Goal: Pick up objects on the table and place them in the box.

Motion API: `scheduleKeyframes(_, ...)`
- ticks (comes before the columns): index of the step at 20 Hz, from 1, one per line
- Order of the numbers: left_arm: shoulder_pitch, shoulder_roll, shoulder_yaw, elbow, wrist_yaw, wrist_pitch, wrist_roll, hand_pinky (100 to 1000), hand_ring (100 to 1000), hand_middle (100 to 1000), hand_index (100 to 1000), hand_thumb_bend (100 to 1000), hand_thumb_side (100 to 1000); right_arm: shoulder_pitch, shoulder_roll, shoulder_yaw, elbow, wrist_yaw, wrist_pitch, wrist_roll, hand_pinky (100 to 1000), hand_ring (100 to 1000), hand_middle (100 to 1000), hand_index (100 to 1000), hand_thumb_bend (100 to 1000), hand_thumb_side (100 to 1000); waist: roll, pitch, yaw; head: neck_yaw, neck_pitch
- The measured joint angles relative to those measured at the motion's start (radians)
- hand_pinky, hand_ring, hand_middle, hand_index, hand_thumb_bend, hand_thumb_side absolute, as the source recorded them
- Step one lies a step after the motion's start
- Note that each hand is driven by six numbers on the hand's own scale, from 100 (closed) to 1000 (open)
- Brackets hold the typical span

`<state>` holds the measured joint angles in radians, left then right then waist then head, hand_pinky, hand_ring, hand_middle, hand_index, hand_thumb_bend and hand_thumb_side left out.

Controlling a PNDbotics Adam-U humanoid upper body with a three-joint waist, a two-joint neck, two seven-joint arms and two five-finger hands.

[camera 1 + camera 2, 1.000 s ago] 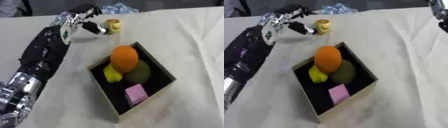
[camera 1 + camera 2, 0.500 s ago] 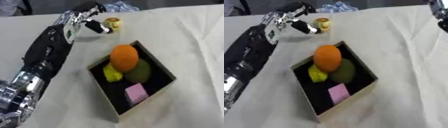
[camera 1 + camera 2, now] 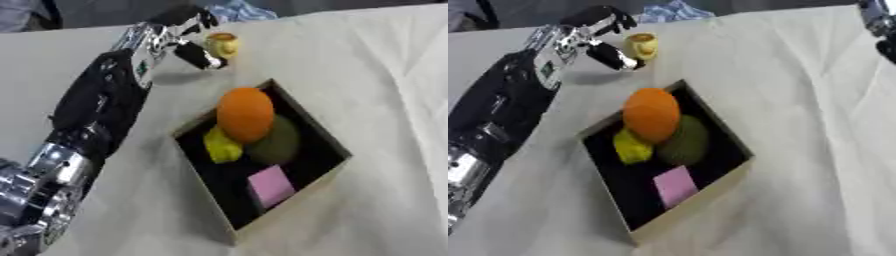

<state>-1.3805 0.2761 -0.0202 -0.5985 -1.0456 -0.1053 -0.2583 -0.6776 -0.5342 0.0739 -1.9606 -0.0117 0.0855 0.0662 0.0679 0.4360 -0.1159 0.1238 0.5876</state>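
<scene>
The left arm [image 3: 92, 115] reaches in from the lower left, stretched far across the cloth-covered surface [image 3: 367, 65]. At its end the left hand [image 3: 179, 35] sits at the far side, fingers spread wide around a gap, with a dark finger [image 3: 199, 55] pointing down and toward the right. Just beside that hand, on its right, stands a small yellow object [image 3: 222, 45], upright, with a darker top; whether the fingers touch it cannot be told, and nothing is held in the hand. Behind it, at the far edge, lies a crumpled blue cloth [image 3: 241, 10].

Nearer the middle lies the box [image 3: 328, 172], a shallow tan-walled tray with a dark inside, set cornerwise. In it an orange ball [image 3: 245, 114] rests on top at the far end, touching a yellow piece [image 3: 221, 146] on its left and a dark green round thing [image 3: 278, 145] on its right. A pink block [image 3: 270, 184] lies flat in the near part.

At the upper right corner of the right eye view a bit of the right hand [image 3: 878, 25] shows, well apart from the box; its fingers cannot be made out.
</scene>
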Motion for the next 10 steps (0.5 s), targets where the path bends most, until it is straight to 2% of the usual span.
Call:
scheduleKeyframes(4,0.000,-0.005,0.006,0.000,-0.002,0.013,0.020,809,777,764,861,418,381,-0.001,0.000,0.000,0.000,0.000,0.000,0.000,919,952,632,691,100,612,0.002,0.006,-0.003,0.004,-0.003)
scheduleKeyframes(6,0.000,-0.005,0.006,0.002,-0.008,0.022,0.025,805,773,757,854,375,348,-0.004,-0.002,0.000,0.000,-0.001,0.000,0.000,919,952,632,691,100,614,0.002,0.010,-0.004,0.006,-0.008)
scheduleKeyframes(10,0.000,-0.013,0.011,0.006,-0.026,0.042,0.033,797,756,724,819,229,257,-0.009,-0.005,0.000,0.000,-0.001,0.000,0.000,919,953,632,690,100,616,0.002,0.015,-0.007,0.008,-0.013)
